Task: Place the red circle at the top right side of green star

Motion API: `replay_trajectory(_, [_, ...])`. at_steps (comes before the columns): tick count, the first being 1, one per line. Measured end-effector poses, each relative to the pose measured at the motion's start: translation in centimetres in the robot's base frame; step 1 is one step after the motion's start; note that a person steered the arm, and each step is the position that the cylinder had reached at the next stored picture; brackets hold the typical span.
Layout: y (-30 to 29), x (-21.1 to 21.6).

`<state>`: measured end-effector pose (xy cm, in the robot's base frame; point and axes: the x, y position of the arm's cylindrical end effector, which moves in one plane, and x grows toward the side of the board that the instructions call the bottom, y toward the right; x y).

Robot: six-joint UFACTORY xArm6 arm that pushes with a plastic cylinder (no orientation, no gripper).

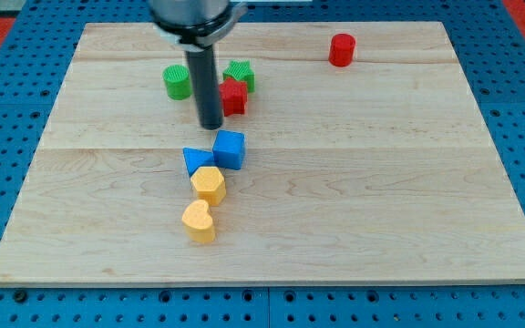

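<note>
The red circle point(342, 49) stands near the view's top right of the wooden board point(381, 182). The green star point(240, 75) sits at the top centre, touching a red star-like block point(233, 96) just below it. My tip point(211, 124) is the lower end of the dark rod, resting on the board just left of and below the red star-like block, far to the left of the red circle. A green circle point(178, 82) lies left of the rod.
A blue cube point(230, 149) and a blue triangular block point(196, 160) sit just below my tip. A yellow hexagon point(209, 184) and a yellow heart point(199, 221) lie below them. A blue pegboard point(7, 164) surrounds the board.
</note>
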<state>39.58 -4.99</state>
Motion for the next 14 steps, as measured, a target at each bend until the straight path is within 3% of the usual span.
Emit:
replay_trajectory(1, [4.6,2.9])
replay_trajectory(2, [3.8,5.5])
replay_trajectory(3, [10.9,0.3])
replay_trajectory(4, [16.8,-10.2])
replay_trajectory(5, [19.0,-16.3])
replay_trajectory(6, [21.1,-17.5])
replay_trajectory(7, [26.7,-20.1])
replay_trajectory(8, [23.9,-20.4])
replay_trajectory(9, [12.1,-20.3])
replay_trajectory(10, [-0.1,-17.1])
replay_trajectory(11, [1.5,-14.1])
replay_trajectory(12, [-7.8,-12.1])
replay_trajectory(13, [-17.8,-12.2])
replay_trajectory(14, [-18.2,-19.0])
